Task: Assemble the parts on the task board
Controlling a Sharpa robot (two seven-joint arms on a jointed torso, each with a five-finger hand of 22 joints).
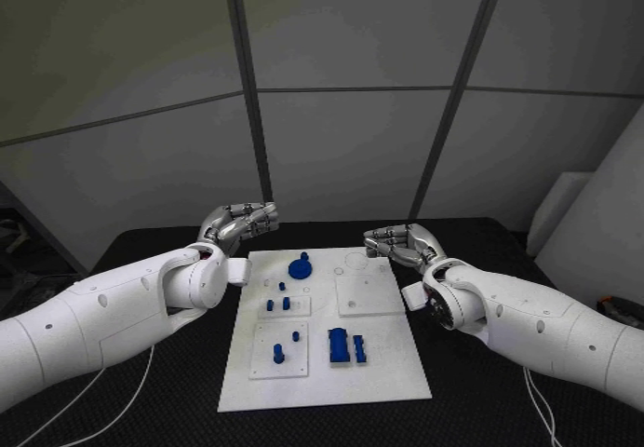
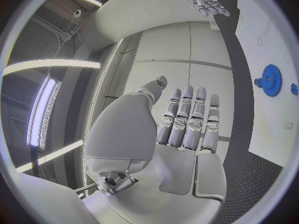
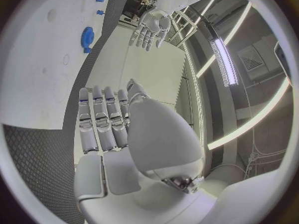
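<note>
The white task board (image 1: 382, 372) lies in the middle of the black table. A blue gear (image 1: 301, 269) stands near its far edge, also seen as the blue gear (image 2: 271, 79) and the blue gear (image 3: 86, 37). Small blue pegs (image 1: 278, 304) sit on a left sub-plate, one blue peg (image 1: 278, 353) nearer, and a blue block piece (image 1: 345, 347) at the centre. My left hand (image 1: 240, 223) hovers beyond the board's far left corner, fingers partly curled and close together, holding nothing. My right hand (image 1: 398, 244) hovers at the far right corner, also holding nothing. Their palms (image 2: 181, 124) (image 3: 109, 124) show bare.
A blank white sub-plate (image 1: 368, 293) with small holes sits on the board's right half. Black table surface (image 1: 497, 400) surrounds the board. Grey wall panels stand behind the table. Thin white cables (image 1: 121, 382) trail off the table's front left.
</note>
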